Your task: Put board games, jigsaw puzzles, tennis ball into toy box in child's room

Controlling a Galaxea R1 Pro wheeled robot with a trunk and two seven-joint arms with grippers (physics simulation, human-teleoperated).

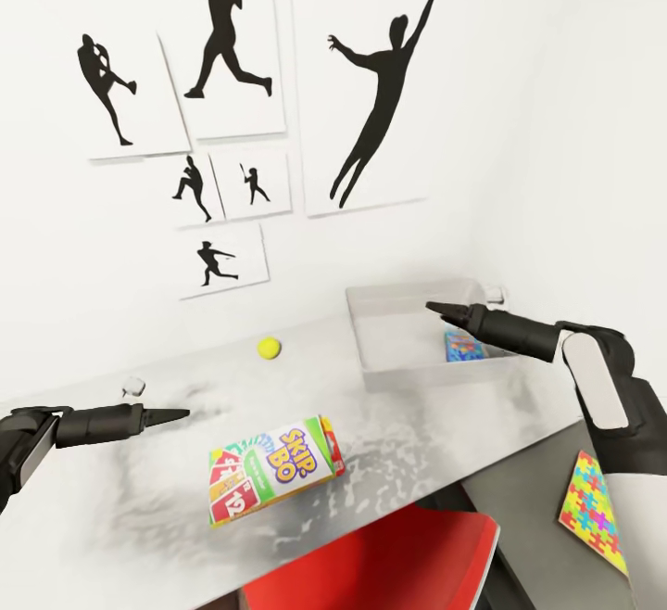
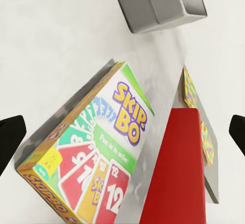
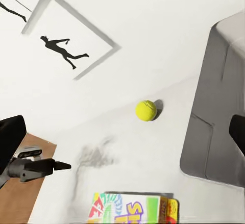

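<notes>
A Skip-Bo board game box [image 1: 274,471] lies on the white table [image 1: 139,517] near its front edge. A yellow tennis ball [image 1: 269,347] rests farther back, toward the wall. The grey toy box [image 1: 389,299] stands at the back right with a blue patterned box [image 1: 463,347] inside. A colourful jigsaw puzzle [image 1: 593,510] lies on the grey surface at the near right. My left gripper [image 1: 171,415] hovers open, left of the Skip-Bo box [image 2: 97,152]. My right gripper [image 1: 440,311] is open and empty above the toy box [image 3: 219,106], with the ball [image 3: 146,110] beyond it.
A red chair [image 1: 389,554] is tucked under the table's front edge. A small white object [image 1: 132,387] sits on the table near the left arm. Framed silhouette posters [image 1: 371,82] cover the wall behind. A side wall closes in on the right.
</notes>
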